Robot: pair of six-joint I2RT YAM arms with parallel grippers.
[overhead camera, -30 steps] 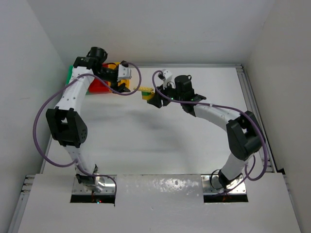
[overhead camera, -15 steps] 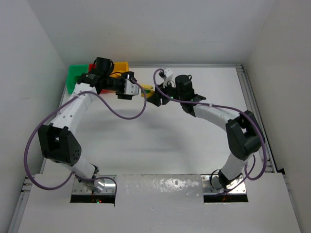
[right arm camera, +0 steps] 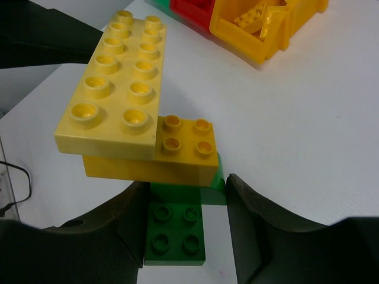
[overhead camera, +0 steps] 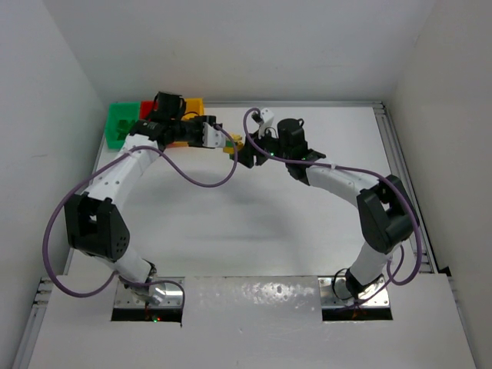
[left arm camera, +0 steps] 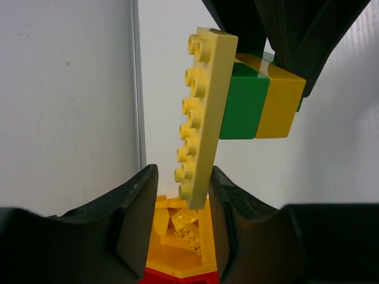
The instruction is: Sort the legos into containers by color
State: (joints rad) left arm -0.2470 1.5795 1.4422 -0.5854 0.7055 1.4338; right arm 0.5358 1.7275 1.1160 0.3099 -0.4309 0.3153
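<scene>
Yellow pieces [right arm camera: 257, 18] are seen lying in the yellow bin [right arm camera: 278, 41], so part of the sorting is judged to be done. What the red bin [overhead camera: 147, 108] and the green bin [overhead camera: 119, 123] hold cannot be made out. The three containers are set in a row at the far left corner of the table [overhead camera: 269, 223].

A stack of legos [overhead camera: 233, 144] is held above the table, near the yellow bin. It is gripped by the right end effector [right arm camera: 186, 183], whose fingers are set on either side of the green brick [right arm camera: 174, 231]. A yellow brick [right arm camera: 183, 139] and a pale yellow plate [right arm camera: 112, 100] are joined to that brick.

The free end of the plate is flanked by the fingers of the left end effector [left arm camera: 182, 183]. A gap is visible on one side, so the plate is not yet clamped.

The stack has yet to be pulled apart, and its pieces have yet to be dropped into the bins by colour.
</scene>
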